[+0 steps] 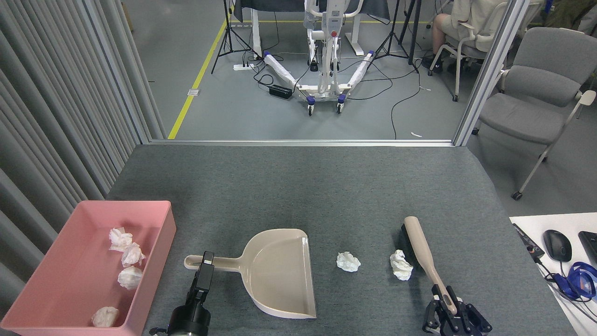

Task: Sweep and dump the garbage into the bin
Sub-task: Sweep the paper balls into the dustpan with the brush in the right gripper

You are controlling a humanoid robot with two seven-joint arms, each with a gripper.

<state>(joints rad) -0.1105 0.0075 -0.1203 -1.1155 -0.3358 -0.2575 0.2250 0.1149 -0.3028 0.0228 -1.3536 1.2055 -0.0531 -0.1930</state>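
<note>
Two wads [348, 262] lie loose just right of the dustpan [280, 273]; others sit in the bin [154, 205] to its left; the right gripper [450, 311] clasps the brush [422, 252] by its handle tip, risking twist or slip; the left gripper [205, 269] at the dustpan's handle, grip unclear, may shove it.

Bright, even overhead light; soft shadows.

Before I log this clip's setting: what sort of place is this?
Likely a robotics lab or test space: camera tripods and floor cables beyond the carpeted table, a wheeled equipment stand, and an office chair.
</note>
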